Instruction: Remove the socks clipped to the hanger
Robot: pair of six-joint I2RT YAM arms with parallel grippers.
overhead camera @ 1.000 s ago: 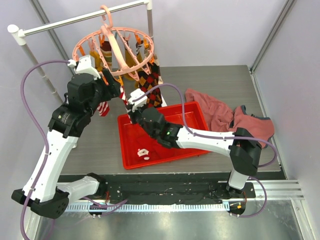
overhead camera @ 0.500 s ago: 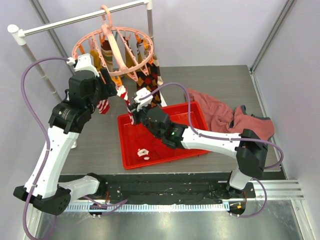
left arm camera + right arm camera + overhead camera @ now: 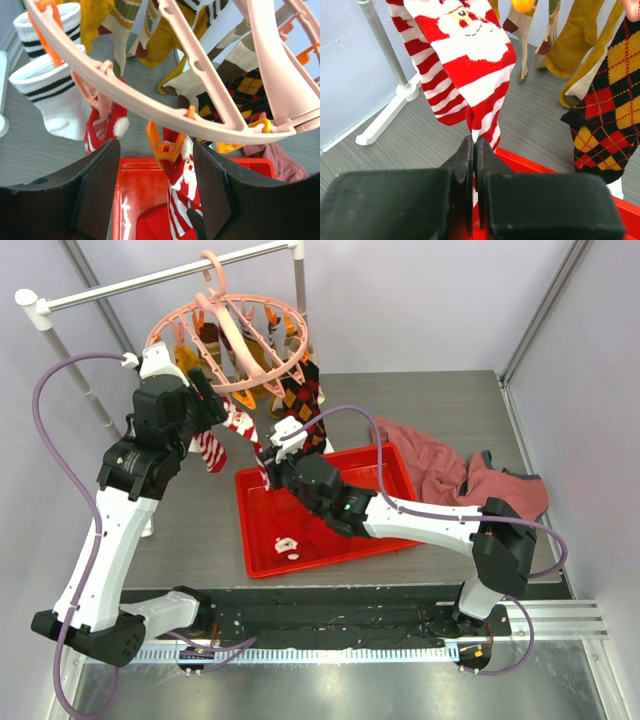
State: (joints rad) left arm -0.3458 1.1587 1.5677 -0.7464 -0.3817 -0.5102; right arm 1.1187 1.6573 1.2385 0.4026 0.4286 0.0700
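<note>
The salmon-pink hanger (image 3: 236,336) hangs from the rail with several socks clipped round its ring (image 3: 150,106). My left gripper (image 3: 154,150) is open just under the ring, its fingers either side of an orange peg (image 3: 163,146) with a gap on both sides. That peg holds a red-and-white striped Santa sock (image 3: 181,196). My right gripper (image 3: 473,143) is shut on the lower tip of the same sock (image 3: 470,55), over the red tray. Other clipped socks are white ones with dark bands (image 3: 55,95), dark argyle (image 3: 610,110) and mustard yellow (image 3: 580,45).
A red tray (image 3: 330,567) lies below the hanger with one sock (image 3: 288,545) in it. A reddish-pink cloth (image 3: 450,475) is heaped at its right. The white rail (image 3: 150,280) and its foot (image 3: 390,107) stand at the back left.
My left gripper has shifted sideways under the hanger ring and closed in a little around the orange peg. The hanger has tilted slightly. My right gripper stays shut on the striped sock.
</note>
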